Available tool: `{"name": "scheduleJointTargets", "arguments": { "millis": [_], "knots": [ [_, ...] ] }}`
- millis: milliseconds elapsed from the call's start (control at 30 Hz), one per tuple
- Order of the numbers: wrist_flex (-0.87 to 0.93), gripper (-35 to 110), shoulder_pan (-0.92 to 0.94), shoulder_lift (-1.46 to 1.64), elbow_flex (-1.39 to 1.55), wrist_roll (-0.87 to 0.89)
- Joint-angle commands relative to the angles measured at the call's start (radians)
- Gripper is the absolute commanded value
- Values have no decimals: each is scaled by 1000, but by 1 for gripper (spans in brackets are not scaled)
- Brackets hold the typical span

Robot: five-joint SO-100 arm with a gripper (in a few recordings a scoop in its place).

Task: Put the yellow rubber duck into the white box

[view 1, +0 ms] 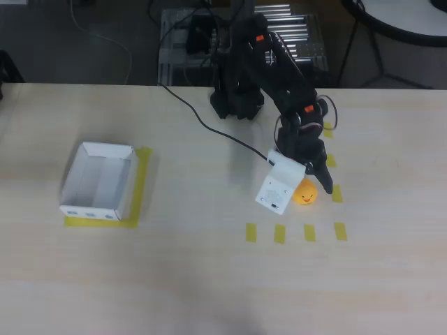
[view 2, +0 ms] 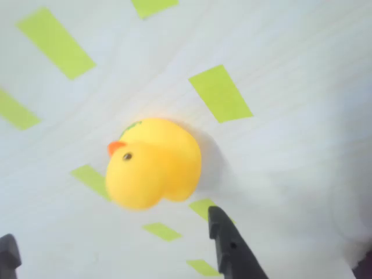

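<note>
The yellow rubber duck [view 1: 305, 193] sits on the pale table at the right, among yellow tape strips. In the wrist view the duck [view 2: 154, 163] lies on the table just ahead of the fingertips, one black finger [view 2: 229, 247] at its lower right and the other at the bottom left corner. My gripper [view 1: 308, 183] hangs right over the duck, open, with nothing held; in the wrist view the gripper [view 2: 116, 247] has a wide gap. The white box [view 1: 98, 180] stands far off at the left on a yellow tape frame, nothing inside it.
A row of yellow tape strips [view 1: 295, 233] lies in front of the duck, and more run along its right side. The arm's black base [view 1: 237, 98] stands at the table's back edge, with a black cable [view 1: 202, 125] trailing across the table to the wrist.
</note>
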Motion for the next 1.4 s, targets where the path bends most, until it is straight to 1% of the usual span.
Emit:
{"name": "scheduleJointTargets", "arguments": {
  "millis": [0,367,433,533,700,867,967,1067,1167,1267,1367],
  "knots": [
    [-32,44,-32,11,-97,2],
    [-115,40,-15,-52,-61,-6],
    [-120,35,-15,-60,-61,-8],
    [-127,19,-14,-71,-61,-8],
    [-138,1,-14,-87,-69,-9],
    [-140,0,-18,-98,-94,2],
    [-124,0,-8,-87,-158,44],
    [-74,0,25,-15,-278,104],
    [-35,0,87,144,-379,149],
    [-29,0,190,339,-413,184],
    [-29,0,333,525,-365,187]
  ]
}}
